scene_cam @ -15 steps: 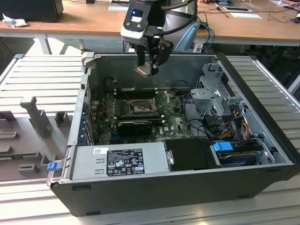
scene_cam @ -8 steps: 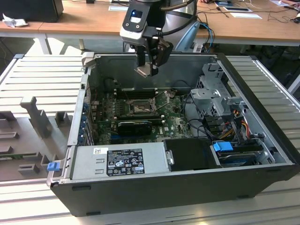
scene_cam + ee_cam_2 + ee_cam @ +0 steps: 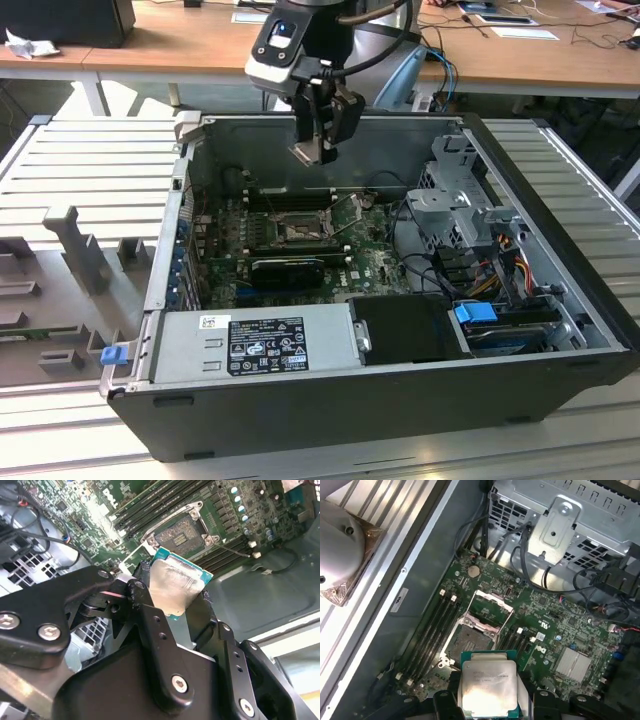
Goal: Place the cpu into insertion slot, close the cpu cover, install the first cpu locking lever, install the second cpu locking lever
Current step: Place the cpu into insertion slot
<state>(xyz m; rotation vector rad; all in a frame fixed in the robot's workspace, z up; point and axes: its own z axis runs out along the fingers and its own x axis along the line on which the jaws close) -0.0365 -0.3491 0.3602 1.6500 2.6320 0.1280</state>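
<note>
My gripper (image 3: 316, 148) hangs above the open computer case and is shut on the cpu (image 3: 305, 153), a thin square chip with a pale metal top. Both wrist views show the cpu (image 3: 175, 586) (image 3: 489, 689) clamped by its edges between the black fingers (image 3: 145, 605). The insertion slot (image 3: 466, 641) (image 3: 180, 532) (image 3: 300, 232) lies below on the green board, dark and bare, a clear gap under the chip. The cpu cover (image 3: 495, 599) stands swung up, away from the slot, on the side toward the drive cage.
Long black memory slots (image 3: 432, 630) flank the socket. A metal drive cage (image 3: 460, 200) with bundled cables fills the case on the exterior view's right. The power supply (image 3: 260, 340) sits along the near wall. A black ribbed block (image 3: 290, 268) lies just in front of the socket.
</note>
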